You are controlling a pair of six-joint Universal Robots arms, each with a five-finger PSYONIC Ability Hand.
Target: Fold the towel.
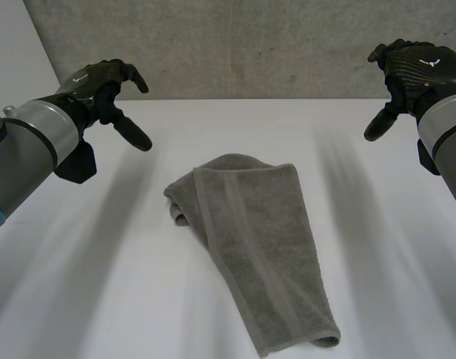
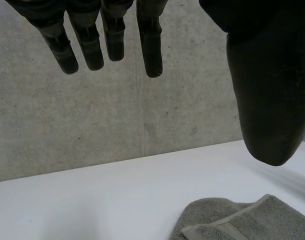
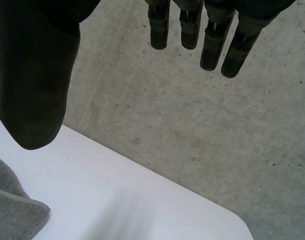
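Note:
A grey-green towel [image 1: 254,239] lies folded in a long strip on the white table [image 1: 101,284], running from the middle toward the near right, with a bunched lump at its far left end. My left hand [image 1: 101,86] hovers high at the far left, open and holding nothing. At the far right my right hand [image 1: 407,71] is raised too, its fingers loosely curved and apart from the cloth. In the left wrist view the towel's far end [image 2: 242,220] lies below my left hand's thumb [image 2: 270,95]. In the right wrist view a towel corner [image 3: 15,212] sits beneath my right hand's thumb [image 3: 35,75].
A grey concrete wall [image 1: 243,45] rises right behind the table's far edge. Bare white tabletop surrounds the towel on both sides.

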